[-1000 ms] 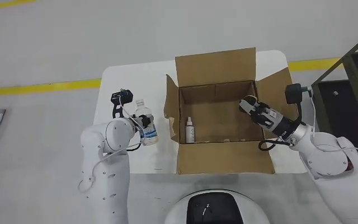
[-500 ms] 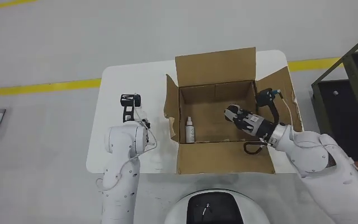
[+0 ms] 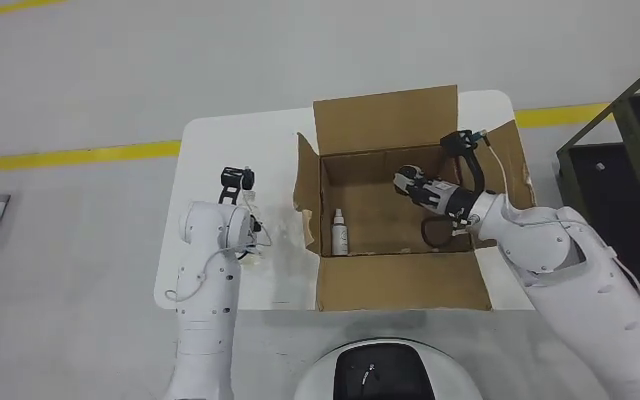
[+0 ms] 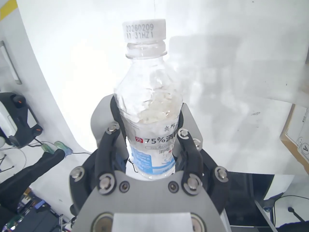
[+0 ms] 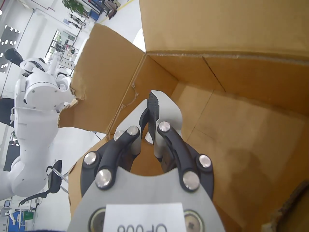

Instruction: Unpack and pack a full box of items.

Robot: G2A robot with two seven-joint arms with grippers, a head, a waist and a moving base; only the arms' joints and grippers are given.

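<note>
A clear bottle [image 4: 147,92] with a white cap and a blue-and-white label stands out from my left gripper [image 4: 148,108], which is shut on its body over the white table [image 4: 72,37]. In the top view my left arm [image 3: 222,225] is just left of the open cardboard box [image 3: 385,118] and covers the bottle. A small white spray bottle [image 3: 340,233] stands inside the box by its left wall. My right gripper [image 3: 403,182] is held level above the middle of the box, shut and holding nothing, its fingers [image 5: 153,107] pressed together.
The box flaps [image 3: 503,160] stand open on all sides, and the left flap [image 5: 106,56] has a torn edge. A dark metal rack [image 3: 600,170] stands off the table's right end. Bare table [image 3: 225,140] lies left of the box.
My left arm has swung round with the bottle, which the arm now covers in the top view. My right gripper has moved from the box's right side further over it, toward the back.
</note>
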